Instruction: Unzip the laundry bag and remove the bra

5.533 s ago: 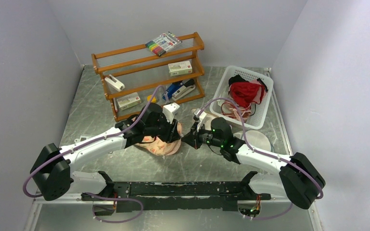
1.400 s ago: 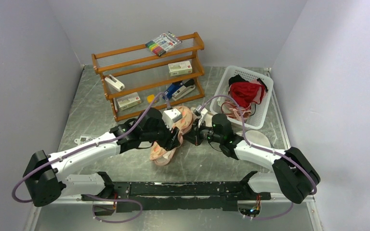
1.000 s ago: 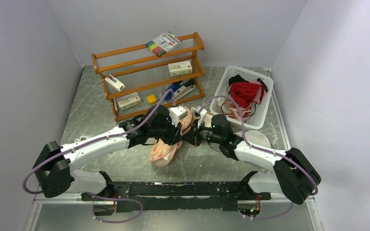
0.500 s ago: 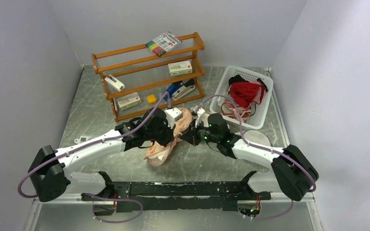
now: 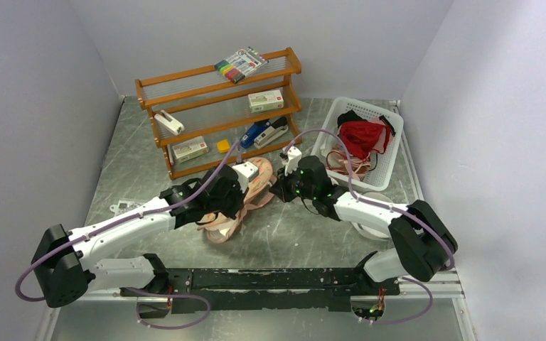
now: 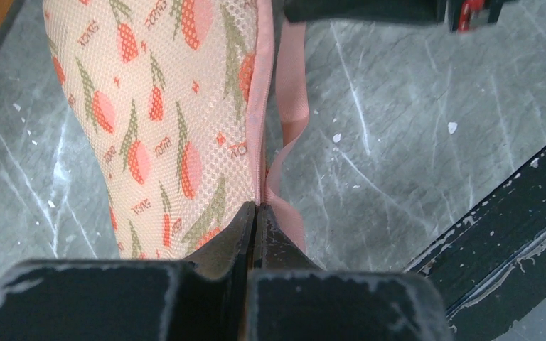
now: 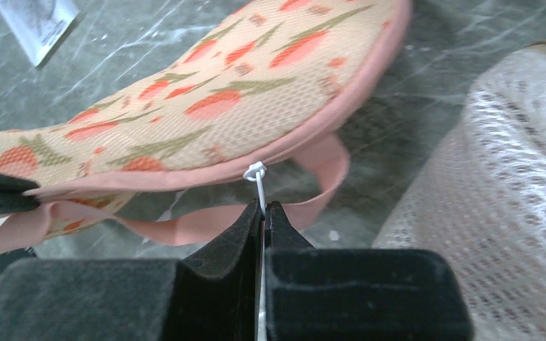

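Floral laundry bag (image 5: 252, 186) just in front of wooden rack (image 5: 206, 114) — left gripper (image 6: 256, 212) clamped tight on its pink seam edge, right gripper (image 7: 264, 209) pinched closed on the white zip pull (image 7: 255, 172).

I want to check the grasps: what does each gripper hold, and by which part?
Left gripper pinches the laundry bag at its pink zipper seam; right gripper pinches the white zipper pull.
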`<state>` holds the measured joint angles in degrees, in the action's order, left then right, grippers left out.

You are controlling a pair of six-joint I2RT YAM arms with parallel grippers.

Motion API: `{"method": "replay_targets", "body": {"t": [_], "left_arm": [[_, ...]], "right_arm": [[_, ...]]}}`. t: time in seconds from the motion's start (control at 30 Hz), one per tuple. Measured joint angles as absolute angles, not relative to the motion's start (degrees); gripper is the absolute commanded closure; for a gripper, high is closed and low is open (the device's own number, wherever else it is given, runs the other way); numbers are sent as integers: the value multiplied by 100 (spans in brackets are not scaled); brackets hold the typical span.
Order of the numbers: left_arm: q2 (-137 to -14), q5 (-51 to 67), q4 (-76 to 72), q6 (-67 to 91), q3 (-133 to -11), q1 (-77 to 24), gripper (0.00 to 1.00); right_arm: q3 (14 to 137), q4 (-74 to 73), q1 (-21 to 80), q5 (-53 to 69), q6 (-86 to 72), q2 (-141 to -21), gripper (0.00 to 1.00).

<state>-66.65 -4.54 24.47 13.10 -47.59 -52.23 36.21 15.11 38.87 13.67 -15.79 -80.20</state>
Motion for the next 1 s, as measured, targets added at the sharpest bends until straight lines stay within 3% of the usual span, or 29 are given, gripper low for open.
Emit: {"method": "replay_targets", "body": {"t": [0.13, 0.37, 0.53, 0.87, 1.0], "left_arm": [[-6632, -554, 2574, 1352, -4705, -5223, 93], [-6643, -543, 2733, 1317, -4707, -5223, 61], [-6635, -303, 2672, 1245, -4722, -5223, 47], [-7301, -226, 1944, 1048, -5393, -5223, 48], [-7754, -161, 1857, 939, -5548, -5223, 52]], "right_arm": [[3708, 1396, 3726, 1205, -1540, -8075, 100], [3653, 1577, 3723, 1581, -1448, -8062, 100], [3435, 1863, 3791, 2027, -1450, -7896, 100], [3017, 2134, 3859, 2556, -1511, -7266, 100], [2934, 2189, 3892, 2648, -1588, -7188, 100]]}}
